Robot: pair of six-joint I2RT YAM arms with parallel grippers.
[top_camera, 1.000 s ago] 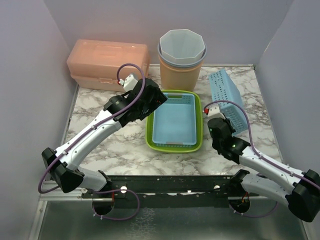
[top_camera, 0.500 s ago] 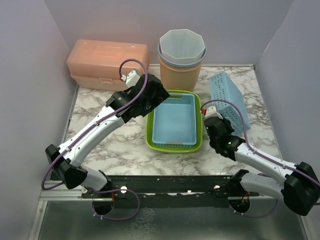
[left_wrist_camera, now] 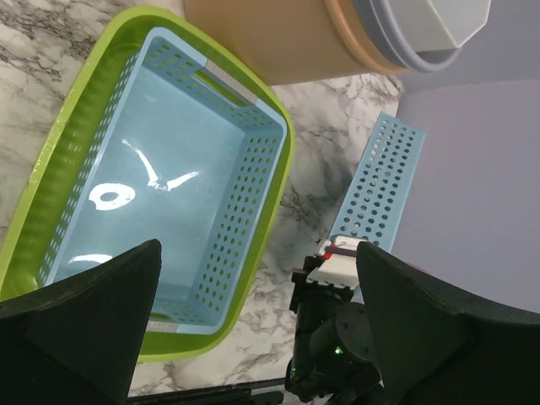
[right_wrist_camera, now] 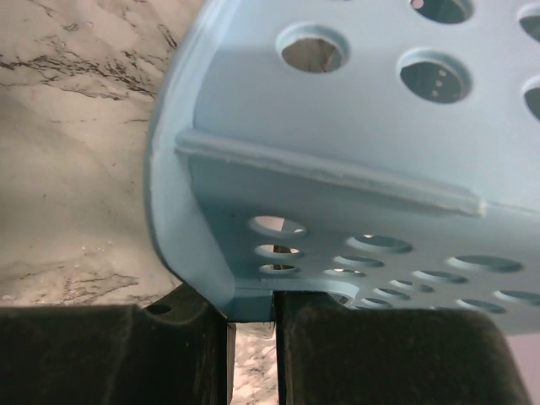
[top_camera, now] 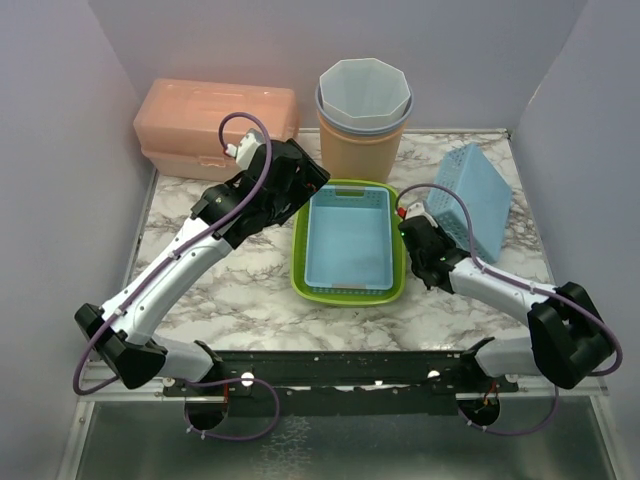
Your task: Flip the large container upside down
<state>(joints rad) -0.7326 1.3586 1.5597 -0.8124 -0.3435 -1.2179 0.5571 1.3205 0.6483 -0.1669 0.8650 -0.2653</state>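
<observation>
1. Currently the right tool [top_camera: 417, 225] is clamping, jaws nearly together, on the rim of the blue perforated basket [top_camera: 478, 192], which is being taken here as the large container. The right wrist view is showing both fingers [right_wrist_camera: 110, 354] pinching one thin corner of that rim.
2. The basket is leaning, tilted on edge, on the right side of the table [top_camera: 240, 285]. It is sitting just beside the green basket [top_camera: 300, 270], which is carrying a nested light-blue basket [top_camera: 350, 240]. Whether its lower edge is touching the marble cannot be told.
3. The left tool [top_camera: 303, 188] is hovering with its jaws wide apart and gripping nothing, above the far left corner of the green basket.
4. Handling, as a judgement:
   - The basket appears to be thin moulded plastic full of holes, so it is probably behaving as light and fairly stiff, with some flex at the rim.
   - The smooth wall is likely offering little friction, so a corner pinch is risking a pivot or slip as the basket goes over.
   - The raised lip under the rim is offering the surest hold, ideally nearer the middle of a side.
</observation>
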